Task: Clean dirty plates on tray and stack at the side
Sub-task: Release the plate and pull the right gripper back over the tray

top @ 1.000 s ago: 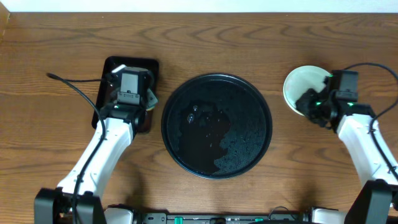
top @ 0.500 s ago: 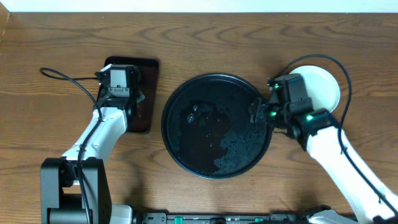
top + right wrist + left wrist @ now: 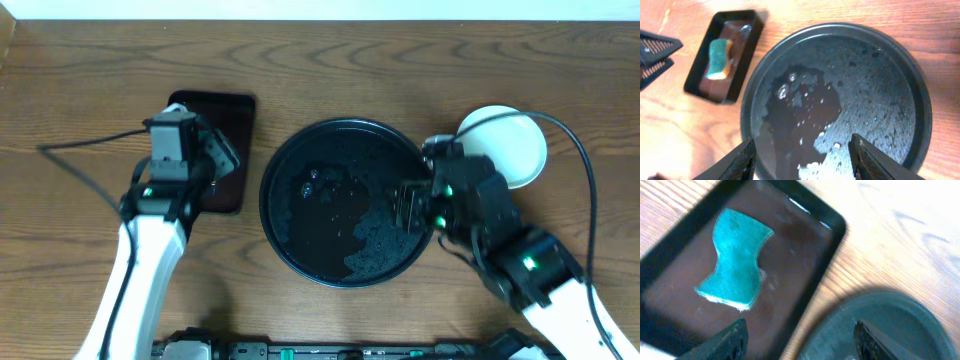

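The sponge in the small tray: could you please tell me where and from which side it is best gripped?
Grip the sponge across its narrow waist, coming straight down with the left gripper, which hangs open above it. It lies flat in the small tray, whose raised rim blocks a side approach, and the pinched middle should fit between the fingers best.

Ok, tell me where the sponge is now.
Left wrist view: the teal sponge lies in the rectangular dark tray, left of the round black tray.

The tray (image 3: 340,160) sat mid-table, with a smaller tray (image 3: 232,125) holding a sponge (image 3: 735,260) on its left and the plates (image 3: 515,145) on its right.
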